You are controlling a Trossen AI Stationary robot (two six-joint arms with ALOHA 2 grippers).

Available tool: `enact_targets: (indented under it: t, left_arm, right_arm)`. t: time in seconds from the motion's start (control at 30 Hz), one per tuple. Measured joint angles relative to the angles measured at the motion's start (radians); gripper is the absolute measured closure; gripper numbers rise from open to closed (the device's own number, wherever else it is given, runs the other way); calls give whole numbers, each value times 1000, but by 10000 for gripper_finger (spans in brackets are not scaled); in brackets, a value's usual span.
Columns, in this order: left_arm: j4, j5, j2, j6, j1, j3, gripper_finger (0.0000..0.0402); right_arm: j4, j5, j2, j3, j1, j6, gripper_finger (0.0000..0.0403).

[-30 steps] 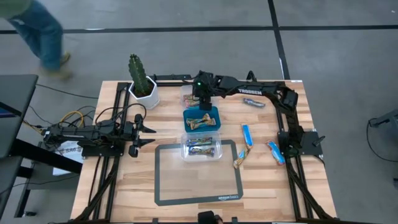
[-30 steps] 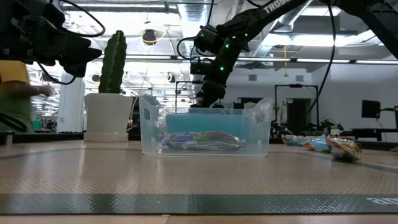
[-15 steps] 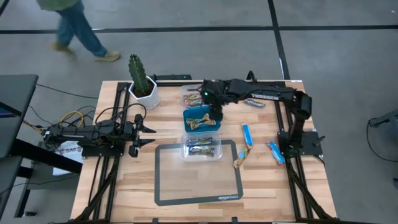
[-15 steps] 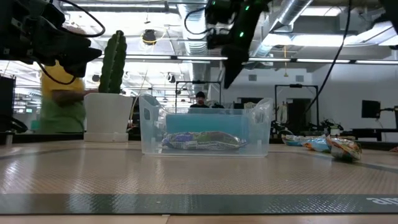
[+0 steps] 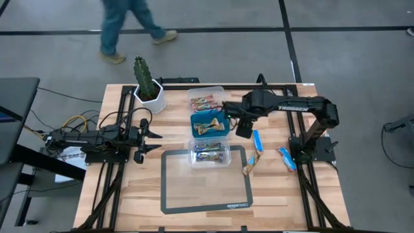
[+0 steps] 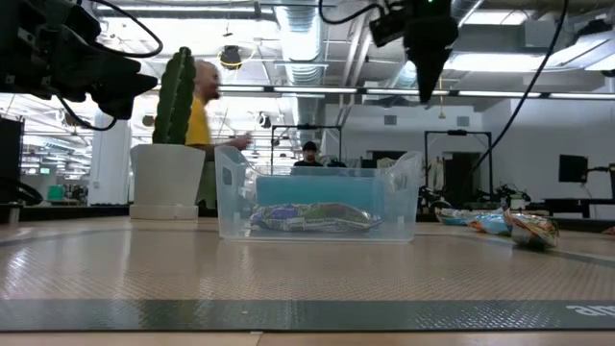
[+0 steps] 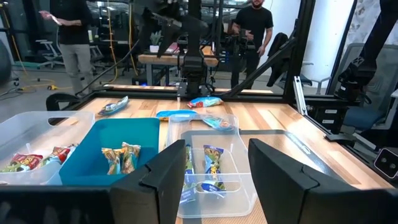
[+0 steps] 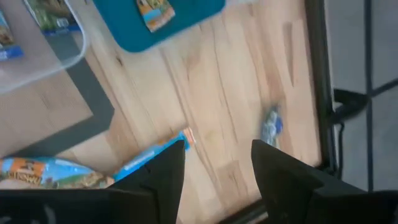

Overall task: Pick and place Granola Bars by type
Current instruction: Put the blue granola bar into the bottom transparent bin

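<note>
High view first: we are seeing the right gripper (image 5: 242, 127) hanging just off the blue tub (image 5: 208, 123), on the side toward the table's (image 5: 129, 194) right edge, with a loose blue bar (image 5: 257, 140) lying near it on the bare wood. Another blue bar (image 5: 287, 158) is lying close to the right edge, a brown-gold bar (image 5: 249, 169) is resting at the grey mat's (image 5: 173, 194) right border, and a further bar (image 5: 264, 107) is sitting toward the far right corner. Sorted bars are filling the three square tubs running from the far edge toward the mat. The left gripper (image 5: 150, 140) is waiting near the left edge.

Low view: the clear tub (image 6: 317, 207) is showing thin, glossy walls, with a crinkled wrapper inside.

Left wrist view: its fingers (image 7: 163, 177) are standing apart, holding nothing.

Right wrist view: the right fingers (image 8: 168, 168) are also spread and empty above the plank surface, with the blue bar's (image 8: 146, 158) end just past them; the picture is smeared, so the small object farther off is probably another bar.

We are judging the risk as this: the foil is slick and the bars lie flat, so a shallow descent could skate one across the wood, or pinch two neighbours together.
</note>
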Motion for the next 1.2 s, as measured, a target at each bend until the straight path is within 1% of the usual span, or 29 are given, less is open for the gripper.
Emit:
enact_targets:
  t: [0.23, 0.4, 0.47, 0.6, 0.7, 0.93, 1.07, 1.2]
  left_arm:
    - [0, 0, 0, 0, 0, 0, 233]
    - [0, 0, 0, 0, 0, 0, 233]
    - [0, 0, 0, 0, 0, 0, 233]
    - [0, 0, 0, 0, 0, 0, 233]
    - [0, 0, 0, 0, 0, 0, 233]
    - [0, 0, 0, 0, 0, 0, 233]
    - [0, 0, 0, 0, 0, 0, 233]
    - [0, 0, 0, 0, 0, 0, 233]
  right_arm:
    - [-59, 49, -37, 0, 36, 76, 225]
    - [-78, 54, -37, -2, 4, 78, 227]
    - [-70, 74, -37, -24, -18, 80, 227]
    - [-25, 113, -45, -120, -84, 80, 225]
    - [60, 135, -52, -212, -144, 80, 226]
    - [273, 136, -56, -437, -276, 69, 225]
    - [392, 135, -56, -549, -333, -4, 225]
    - [471, 136, -51, -623, -365, -118, 223]
